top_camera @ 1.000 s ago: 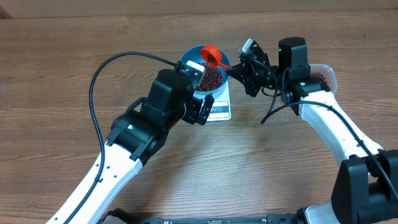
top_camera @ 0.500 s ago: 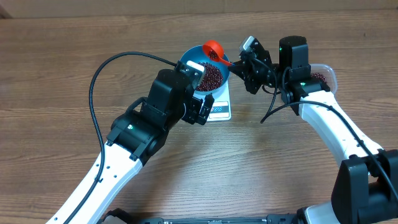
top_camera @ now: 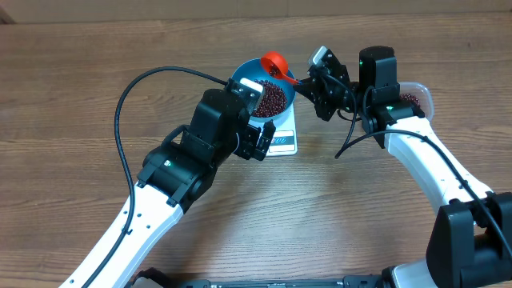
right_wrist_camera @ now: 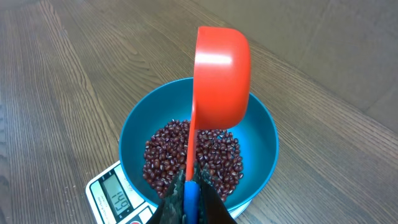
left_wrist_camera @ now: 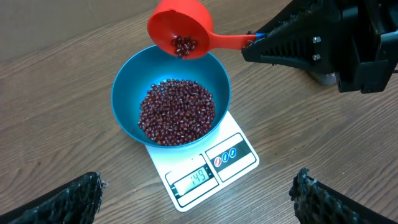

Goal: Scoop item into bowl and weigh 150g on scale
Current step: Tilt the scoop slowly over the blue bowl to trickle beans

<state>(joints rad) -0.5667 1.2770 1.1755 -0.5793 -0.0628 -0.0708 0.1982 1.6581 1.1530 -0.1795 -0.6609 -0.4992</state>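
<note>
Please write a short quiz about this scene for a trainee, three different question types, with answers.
1. True or false: the red plastic scoop is empty.
2. The round blue bowl of dark red-brown beans stands on: A) the flat white scale; B) the wooden table; C) a clear tub.
3. Which arm's jaws hold the scoop's handle?
Key: 1 false, a few beans lie in it; 2 A; 3 the right arm's jaws.

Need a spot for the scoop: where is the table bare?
Bare table lies wide left of the left arm's cable, and between that arm and the right arm, in front of the scale. Crowded: around the blue bowl, where the red scoop and right gripper hang.
</note>
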